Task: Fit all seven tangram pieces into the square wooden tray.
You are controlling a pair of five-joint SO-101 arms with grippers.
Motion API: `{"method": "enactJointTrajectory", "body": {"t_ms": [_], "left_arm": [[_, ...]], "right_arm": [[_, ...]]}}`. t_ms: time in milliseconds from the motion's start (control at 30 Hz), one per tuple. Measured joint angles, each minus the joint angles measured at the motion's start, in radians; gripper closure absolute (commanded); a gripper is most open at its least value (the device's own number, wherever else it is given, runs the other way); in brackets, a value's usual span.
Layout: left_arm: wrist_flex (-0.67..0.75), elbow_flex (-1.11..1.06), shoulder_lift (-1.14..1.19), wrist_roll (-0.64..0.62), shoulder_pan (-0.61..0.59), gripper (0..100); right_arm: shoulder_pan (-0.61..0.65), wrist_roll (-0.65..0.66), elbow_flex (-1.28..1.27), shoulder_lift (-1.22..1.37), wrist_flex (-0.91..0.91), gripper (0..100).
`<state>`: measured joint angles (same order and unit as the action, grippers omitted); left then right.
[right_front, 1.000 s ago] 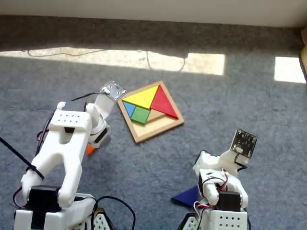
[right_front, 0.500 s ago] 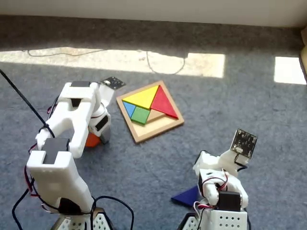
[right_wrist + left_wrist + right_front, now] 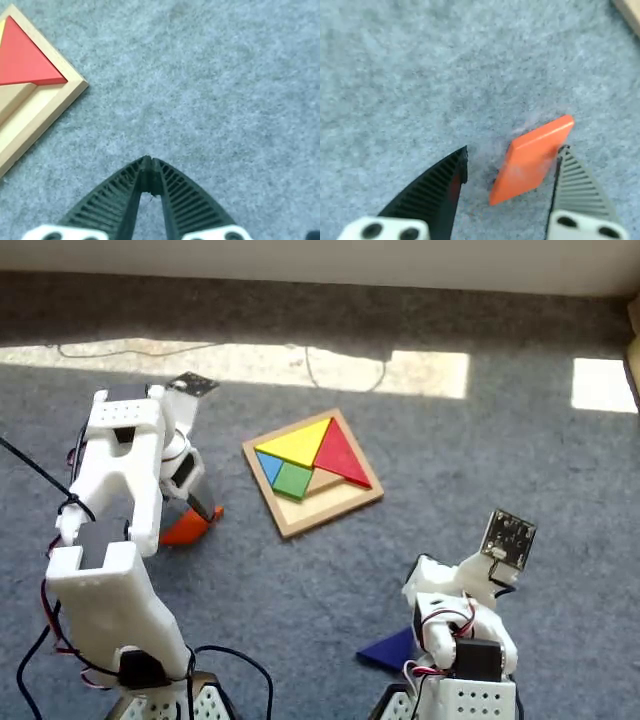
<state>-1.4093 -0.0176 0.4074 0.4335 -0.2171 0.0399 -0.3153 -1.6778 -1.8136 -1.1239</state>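
The square wooden tray [image 3: 329,512] lies mid-carpet and holds a yellow triangle [image 3: 297,443], a red triangle [image 3: 338,455], a blue piece [image 3: 268,468] and a green square [image 3: 292,479]. Bare wood remains along its near-right side. Left of the tray an orange parallelogram [image 3: 182,530] lies on the carpet. My left gripper [image 3: 514,150] is open and straddles the orange piece [image 3: 532,160], whose edge lies close to the grey finger [image 3: 570,180]. My right gripper [image 3: 148,161] is shut and empty over bare carpet, off the tray's corner [image 3: 55,100] by the red triangle [image 3: 25,60].
A dark blue piece [image 3: 388,650] lies beside the right arm's base [image 3: 455,640]. A thin cable [image 3: 340,365] runs across the sunlit strip behind the tray. Open carpet spreads right of the tray and between the two arms.
The left arm swung left, away from the tray, and its gripper now sits over the orange piece, which has shifted slightly. The right arm has not moved.
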Motion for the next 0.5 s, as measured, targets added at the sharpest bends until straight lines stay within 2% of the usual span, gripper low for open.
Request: {"method": "enactJointTrajectory", "body": {"t_ms": [267, 500], "left_arm": [[-0.008, -0.064, 0.002, 0.009, 0.003, 72], [0.075, -0.161, 0.002, 0.015, -0.008, 91]], "right_arm": [[0.000, 0.000, 0.000, 0.000, 0.000, 98.8], [0.000, 0.000, 0.000, 0.000, 0.000, 98.8]]}}
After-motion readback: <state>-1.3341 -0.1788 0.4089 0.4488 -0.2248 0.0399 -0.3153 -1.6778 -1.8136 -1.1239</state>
